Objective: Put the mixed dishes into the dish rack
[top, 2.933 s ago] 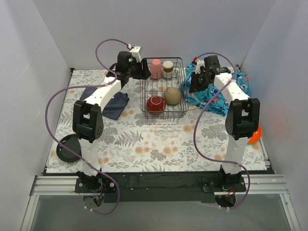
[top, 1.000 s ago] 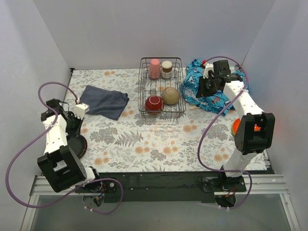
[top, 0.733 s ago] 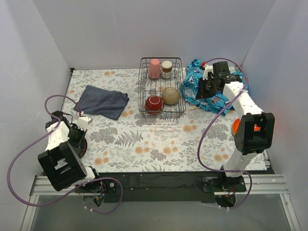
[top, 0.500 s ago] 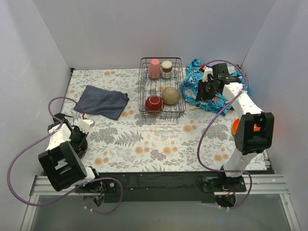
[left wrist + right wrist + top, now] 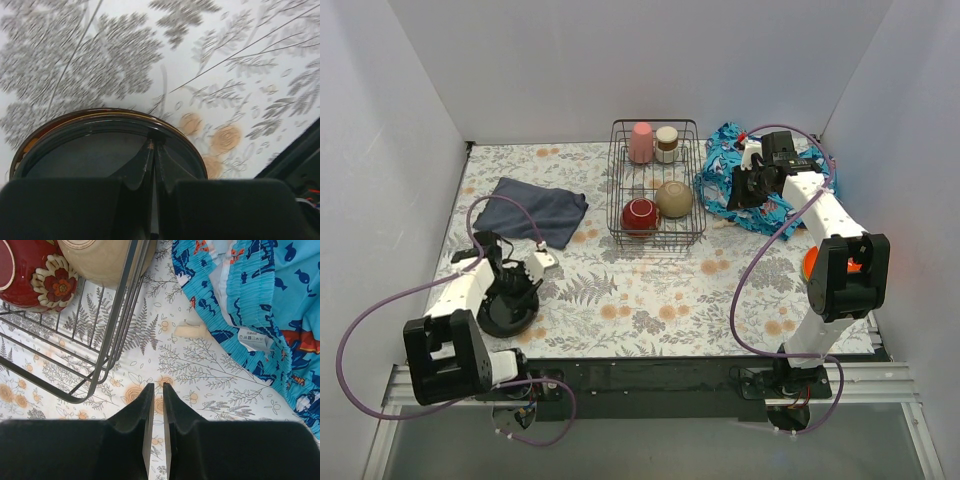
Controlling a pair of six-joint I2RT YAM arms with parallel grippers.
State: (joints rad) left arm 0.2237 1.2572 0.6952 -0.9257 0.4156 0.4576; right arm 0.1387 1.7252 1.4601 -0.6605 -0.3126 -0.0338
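The dish rack [image 5: 701, 180] stands at the back middle and holds a pink cup [image 5: 641, 142], a white and brown cup [image 5: 667, 143], a tan bowl [image 5: 674, 198] and a dark red bowl [image 5: 642, 214]. At the front left, my left gripper [image 5: 520, 293] is shut and pressing inside the far rim of a dark plate [image 5: 505, 318]. In the left wrist view my left gripper [image 5: 153, 144] pushes that dark plate [image 5: 75, 155], which has an amber-brown edge round it. My right gripper [image 5: 156, 386] hovers between the rack [image 5: 117, 315] and the cloth, its jaws a narrow gap apart and empty.
A blue patterned cloth [image 5: 775, 205] lies bunched to the right of the rack. A dark navy cloth [image 5: 535, 210] lies at the back left. An orange plate [image 5: 809, 266] peeks from behind the right arm. A small cream scrap [image 5: 190, 330] lies beside the cloth.
My left arm has swung from the left edge toward the middle, and the dark plate has shifted right with it. The right arm has stayed almost still.
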